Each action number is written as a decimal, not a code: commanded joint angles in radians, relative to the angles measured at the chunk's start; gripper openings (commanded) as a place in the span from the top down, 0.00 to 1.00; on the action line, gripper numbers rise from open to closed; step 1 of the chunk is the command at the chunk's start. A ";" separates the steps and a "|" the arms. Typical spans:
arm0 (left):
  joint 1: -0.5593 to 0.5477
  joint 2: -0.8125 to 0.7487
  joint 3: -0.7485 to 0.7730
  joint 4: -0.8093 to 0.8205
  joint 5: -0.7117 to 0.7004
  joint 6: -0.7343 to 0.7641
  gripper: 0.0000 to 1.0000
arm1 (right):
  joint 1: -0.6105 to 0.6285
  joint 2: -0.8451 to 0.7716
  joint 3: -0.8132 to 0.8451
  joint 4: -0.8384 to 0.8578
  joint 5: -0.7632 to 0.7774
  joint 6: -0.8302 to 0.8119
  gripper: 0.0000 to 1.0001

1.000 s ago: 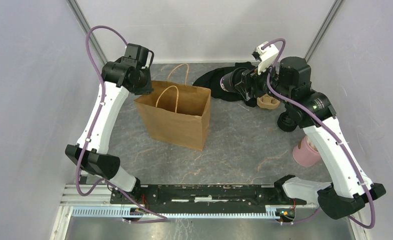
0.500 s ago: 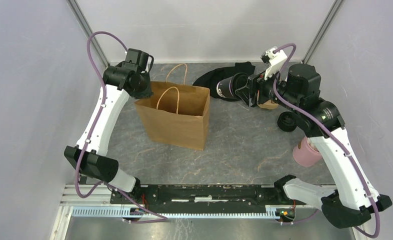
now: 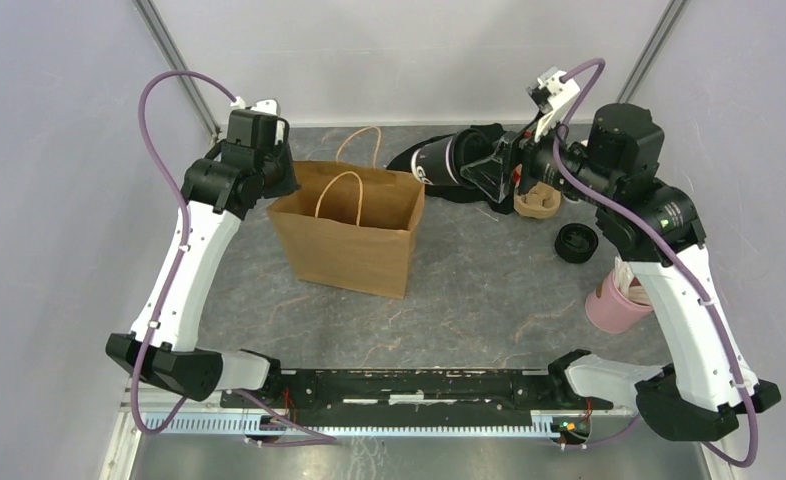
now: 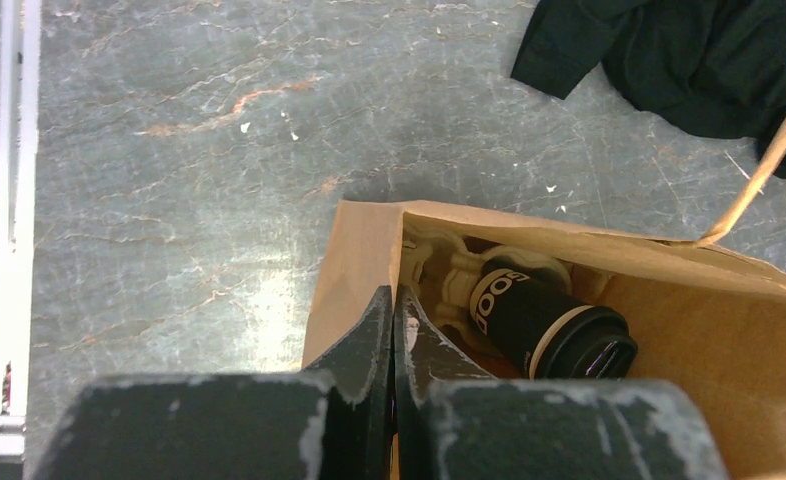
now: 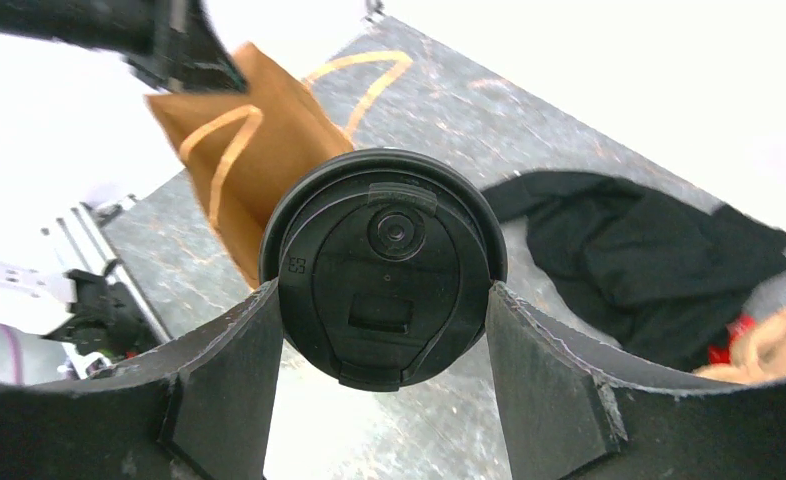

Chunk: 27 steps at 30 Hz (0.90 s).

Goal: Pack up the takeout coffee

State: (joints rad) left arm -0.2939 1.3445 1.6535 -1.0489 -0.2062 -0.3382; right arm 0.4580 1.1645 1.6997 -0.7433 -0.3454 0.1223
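Right wrist view: the right tool (image 5: 384,330) is clamped on a black coffee cup (image 5: 384,265), one finger (image 5: 229,370) against each side just behind the lid. The round black sip lid faces the camera. It has a small raised mark near its left rim, too small to read with any certainty. From the top view, this cup is held lying sideways in the air, lid end toward the wrist. It hangs over the black cloth (image 3: 404,158) at the far side of the surface (image 3: 489,290), to the right of the brown paper bag (image 3: 354,245) and apart from it.

Left wrist view: a second coffee cup (image 4: 539,320) lies on its side inside the bag, lid toward the lower right. It rests on a pale moulded carrier (image 4: 449,275) at the bottom. White block letters run around its black wall; they look like "GOOD". The left tool (image 4: 392,310) has its fingers pressed together, with the tips at the bag's left rim. Whether any paper is caught between them cannot be told.

On the surface to the right of the bag sit a loose black lid (image 3: 575,242), another pale carrier (image 3: 539,203) and a pink cup (image 3: 609,308).
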 commanded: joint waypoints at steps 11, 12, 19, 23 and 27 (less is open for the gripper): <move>0.004 -0.147 -0.173 0.250 0.160 -0.024 0.98 | 0.101 0.108 0.056 0.103 -0.202 0.099 1.00; 0.004 -0.173 -0.201 0.275 0.165 -0.032 0.98 | 0.130 0.122 0.063 0.087 -0.176 0.090 1.00; 0.004 -0.314 -0.396 0.416 0.188 -0.059 0.98 | 0.219 0.184 0.115 0.003 -0.048 0.045 1.00; 0.004 -0.360 -0.444 0.438 0.190 -0.073 0.98 | 0.241 0.197 0.119 0.000 -0.047 0.041 1.00; 0.004 -0.409 -0.486 0.475 0.179 -0.079 0.98 | 0.250 0.198 0.175 -0.053 -0.009 0.019 1.00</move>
State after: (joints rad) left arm -0.2928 0.9794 1.1934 -0.6685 -0.0395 -0.3683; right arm 0.6964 1.3762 1.7836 -0.7773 -0.4057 0.1757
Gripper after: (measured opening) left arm 0.026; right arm 0.730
